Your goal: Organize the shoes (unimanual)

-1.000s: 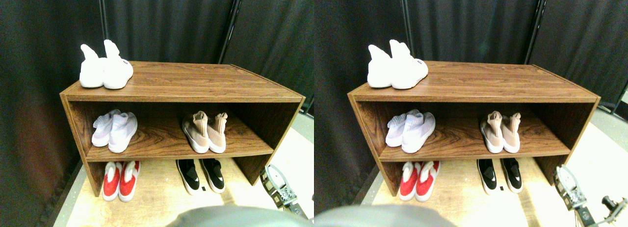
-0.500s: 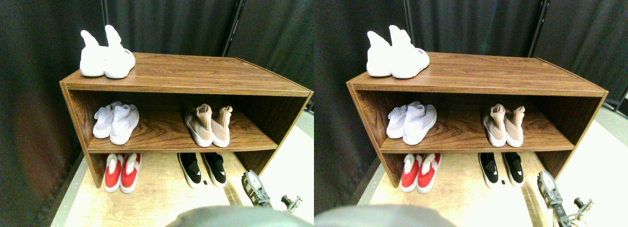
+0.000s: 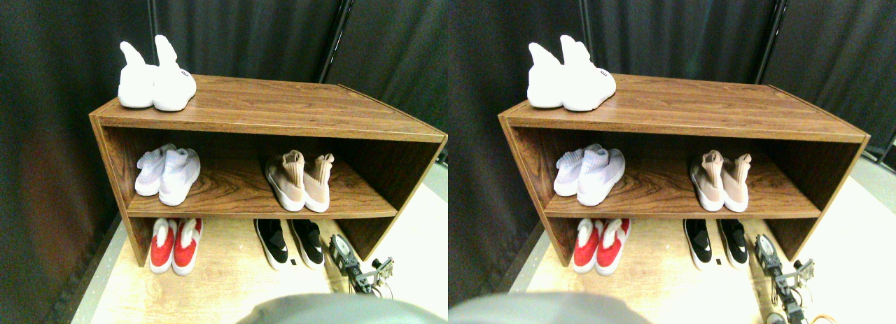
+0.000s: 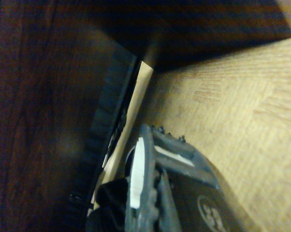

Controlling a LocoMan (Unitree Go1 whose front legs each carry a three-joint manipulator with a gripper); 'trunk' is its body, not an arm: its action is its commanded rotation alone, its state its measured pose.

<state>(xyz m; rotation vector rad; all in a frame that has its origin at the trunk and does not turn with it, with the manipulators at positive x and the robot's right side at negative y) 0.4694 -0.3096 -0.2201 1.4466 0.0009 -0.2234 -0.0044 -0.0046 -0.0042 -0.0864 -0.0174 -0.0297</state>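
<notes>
Shoes first: you've got 5 pairs on show. The black pair (image 3: 288, 241) sits on the floor under the shelf unit (image 3: 280, 114), and its right-hand shoe lies just beside your right gripper (image 3: 343, 250), on the gripper's left. The tan pair (image 3: 301, 182) stands on the middle shelf, above and a little left of the fingers, toes facing you, ribbed collars upright. Further left are the pale lilac pair (image 3: 166, 174) on that same shelf and the red pair (image 3: 175, 245) on the floor (image 3: 224, 282); the white pair (image 3: 155, 78) is up on the top board, well apart from the gripper.

Your gripper hangs low near the floor, close to the unit's right side panel. The wrist view shows 1 dark jaw frame against wood grain and pale flooring, no shoe between the fingers (image 4: 150, 159), and you cannot tell from either view whether they are spread or pressed together.

Handling-wise, reckon these knit sneakers light and floppy in the upper, firmer in the sole. A pinch on the tan collar would likely fold and swing the shoe; the heel rim or sole edge looks the steadier hold.
</notes>
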